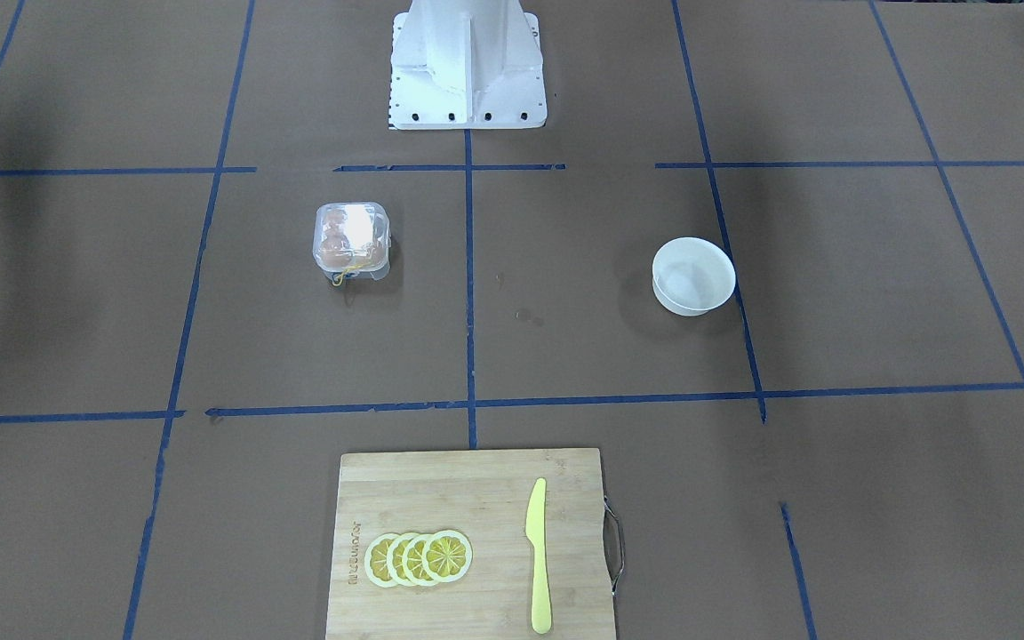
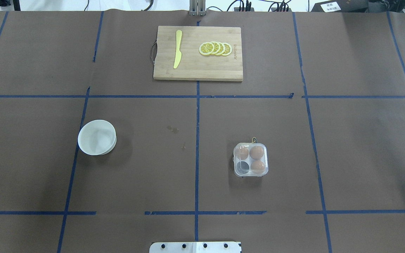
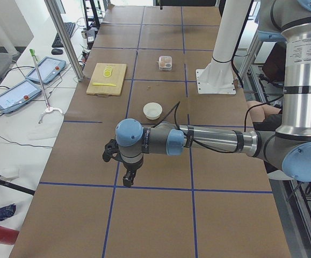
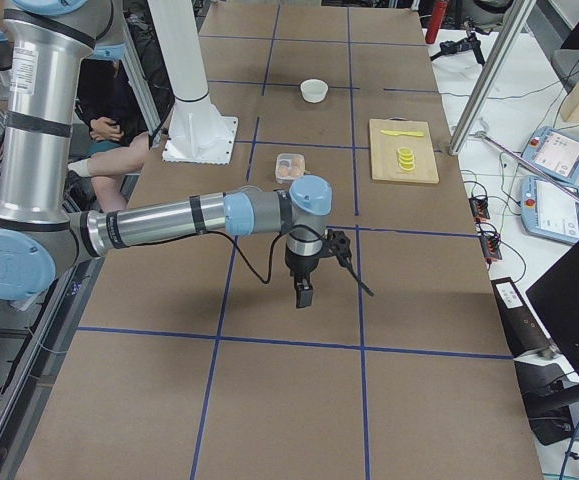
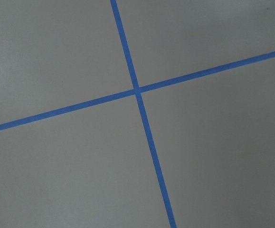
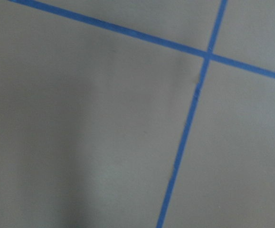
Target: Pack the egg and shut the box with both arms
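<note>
Currently both arms hang over the table [image 2: 364, 158] outside the overhead frame, one at each end. The right arm [image 4: 159, 222] reaches across the middle of the right side view, and its gripper [image 4: 304, 290] points straight down just below centre. The left arm [image 3: 214, 141] mirrors this in the left side view, with its gripper [image 3: 128, 180] left of centre. Finger spacing cannot be told for either gripper. Only the side views show them, and the wrist views show only brown paper and blue tape [image 5: 137, 90].

The board [image 2: 195, 68] lies at top centre of the overhead frame and the bowl [image 2: 97, 137] at middle left. The bowl looks empty. The box [image 2: 242, 168] sits right of centre, lower middle. It is roughly square, so no long axis governs the approach.

- Direction: the box lies up-frame of the right gripper in the right side view, well apart.
- Nearer arm: right. From the left gripper the box lies beyond the bowl.
- Contents: three eggs [image 2: 256, 152] fill three cells, and the lower-left cell holds none.
- Lid: it appears down in the front view, with the thread [image 1: 342, 274] at the board-side edge.

Packing and closing appear complete. The surface is flat paper, with open room on every side of the box.
</note>
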### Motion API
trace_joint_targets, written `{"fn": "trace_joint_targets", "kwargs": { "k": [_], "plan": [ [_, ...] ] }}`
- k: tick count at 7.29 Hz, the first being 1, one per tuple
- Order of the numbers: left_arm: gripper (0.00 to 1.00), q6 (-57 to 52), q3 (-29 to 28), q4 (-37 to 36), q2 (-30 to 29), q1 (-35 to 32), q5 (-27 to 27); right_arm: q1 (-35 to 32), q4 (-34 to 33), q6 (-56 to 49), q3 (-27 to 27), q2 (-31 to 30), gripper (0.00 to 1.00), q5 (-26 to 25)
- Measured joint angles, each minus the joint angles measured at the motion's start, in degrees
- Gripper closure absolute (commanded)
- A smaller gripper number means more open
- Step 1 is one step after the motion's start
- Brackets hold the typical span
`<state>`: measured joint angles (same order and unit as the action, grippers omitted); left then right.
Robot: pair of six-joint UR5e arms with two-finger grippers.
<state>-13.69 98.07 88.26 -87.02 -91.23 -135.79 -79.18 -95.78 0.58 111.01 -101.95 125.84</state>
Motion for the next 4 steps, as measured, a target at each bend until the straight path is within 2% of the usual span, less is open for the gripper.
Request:
{"fn": "trace_joint_targets", "kwargs": {
  "k": [4],
  "plan": [
    [0.0, 0.06, -0.05, 0.05, -0.13, 0.13, 0.02, -4.62, 1.9, -0.68, -2.34, -2.14, 0.0, 2.08]
  ]
}}
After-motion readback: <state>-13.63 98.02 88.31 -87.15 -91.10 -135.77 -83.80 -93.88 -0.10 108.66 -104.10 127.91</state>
